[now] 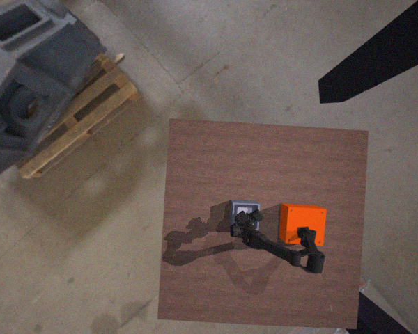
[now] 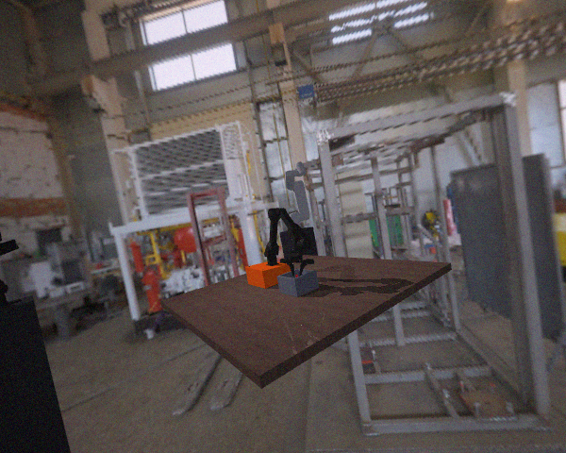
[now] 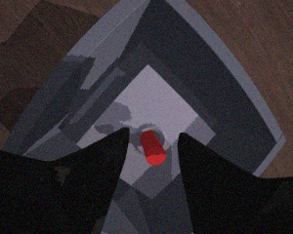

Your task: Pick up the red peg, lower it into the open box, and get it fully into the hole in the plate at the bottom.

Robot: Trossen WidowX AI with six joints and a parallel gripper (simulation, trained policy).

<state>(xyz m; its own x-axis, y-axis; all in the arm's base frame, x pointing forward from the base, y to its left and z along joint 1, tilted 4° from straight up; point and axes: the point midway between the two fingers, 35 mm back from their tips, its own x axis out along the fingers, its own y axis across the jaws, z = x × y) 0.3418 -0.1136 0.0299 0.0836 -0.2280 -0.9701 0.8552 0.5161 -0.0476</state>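
The grey open box (image 1: 245, 202) (image 2: 291, 285) (image 3: 234, 63) stands on the table, with the pale plate (image 1: 242, 209) (image 3: 156, 95) at its bottom. The red peg (image 2: 296, 276) (image 3: 152, 146) is inside the box, its far end at the round hole in the plate, its near end leaning a little off in the wrist view. How deep it sits cannot be told. My gripper (image 2: 298, 274) (image 3: 153, 136) is open above the plate, reaching down into the box, with a gap on each side of the peg. In the top view the arm hides the peg.
An orange block (image 1: 304, 223) (image 2: 262, 276) stands beside the box, close to the arm's base. The box walls rise around the fingers. The wooden table (image 1: 267, 161) (image 2: 254, 322) carries both, and the arm's shadow falls across it.
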